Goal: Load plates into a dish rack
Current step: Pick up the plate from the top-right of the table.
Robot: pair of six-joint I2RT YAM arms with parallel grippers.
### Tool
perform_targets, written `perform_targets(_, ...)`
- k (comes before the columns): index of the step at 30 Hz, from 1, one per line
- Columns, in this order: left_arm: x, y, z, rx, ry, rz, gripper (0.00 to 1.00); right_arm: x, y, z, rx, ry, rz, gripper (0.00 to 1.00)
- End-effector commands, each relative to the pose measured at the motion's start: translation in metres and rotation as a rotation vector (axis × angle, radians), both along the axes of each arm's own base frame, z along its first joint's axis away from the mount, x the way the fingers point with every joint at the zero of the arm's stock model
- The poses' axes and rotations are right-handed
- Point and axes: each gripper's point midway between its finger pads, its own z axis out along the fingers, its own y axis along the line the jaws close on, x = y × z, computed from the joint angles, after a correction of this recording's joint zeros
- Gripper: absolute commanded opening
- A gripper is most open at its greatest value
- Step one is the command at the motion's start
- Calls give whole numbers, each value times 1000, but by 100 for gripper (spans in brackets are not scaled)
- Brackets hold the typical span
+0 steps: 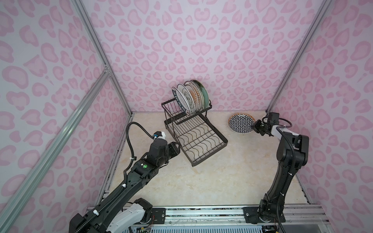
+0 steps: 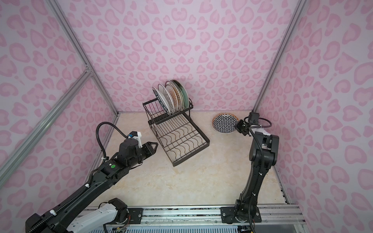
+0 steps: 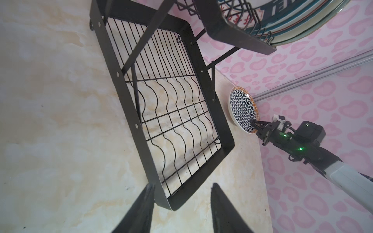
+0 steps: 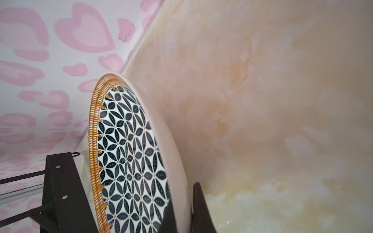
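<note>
- Clearly the step in hand is the pick-up of the black-and-white geometric plate [image 1: 241,123], which is seen against the marble-look tabletop [image 1: 222,177] right of centre in both top views, close to the back wall and well apart from the dish rack [image 1: 210,155].
- Right gripper [image 1: 254,126]: clamped on that plate's right-hand rim, one finger [image 4: 201,209] under the white outside and one over the patterned face. An edge grip suits a plate that must end up on edge.
- I cannot tell whether the plate has left the tabletop.
- Several plates [image 1: 191,96] stand on edge in the raised upper basket [image 1: 169,109], packed toward its right end. The free slots are at its left, so this one probably belongs there.
- Left gripper [image 2: 155,146]: jaws apart and empty, just beside the left edge of the rack's lower tray, left of centre in the frame. It is likely placed to steady the rack, but is not touching it.
- The lower tray's wavy wires hold nothing.
</note>
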Motion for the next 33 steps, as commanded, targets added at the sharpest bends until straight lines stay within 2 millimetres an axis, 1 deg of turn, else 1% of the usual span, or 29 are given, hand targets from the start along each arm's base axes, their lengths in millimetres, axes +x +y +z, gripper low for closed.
perform_targets(1, -4, 20, 7, 57, -10, 35, 48, 5, 5, 42, -10, -126, 10, 0)
perform_targets(3, -6, 28, 12, 67, -20, 49, 49, 0, 11, 67, -27, -165, 20, 0)
perform_targets(5, -7, 31, 18, 66, -34, 53, 50, -7, 19, 90, -46, -197, 32, 0)
perform_targets(10, -5, 28, 28, 72, -42, 33, 51, -28, 47, 146, -58, -277, 76, 0)
perform_targets(12, 0, 21, 36, 63, -53, 7, 52, -36, 61, 170, -45, -310, 100, 0)
perform_targets(14, 5, 12, 45, 55, -59, -31, 52, -45, 74, 189, -29, -325, 123, 0)
perform_targets(19, 21, -4, 66, 28, -92, -85, 53, -65, 98, 236, -18, -381, 170, 0)
perform_targets(22, 31, -22, 81, 0, -105, -154, 53, -80, 114, 263, -30, -408, 207, 0)
perform_targets(23, 34, -27, 86, -8, -109, -175, 53, -84, 119, 279, -36, -432, 220, 0)
perform_targets(24, 37, -30, 90, -6, -116, -183, 53, -89, 125, 288, -41, -444, 230, 0)
perform_targets(26, 43, -27, 97, 8, -126, -173, 53, -98, 137, 305, -53, -475, 255, 0)
perform_targets(29, 52, -27, 111, -24, -153, -186, 54, -109, 159, 330, -75, -520, 297, 0)
perform_targets(33, 60, -46, 132, -100, -194, -264, 54, -121, 195, 356, -94, -557, 371, 0)
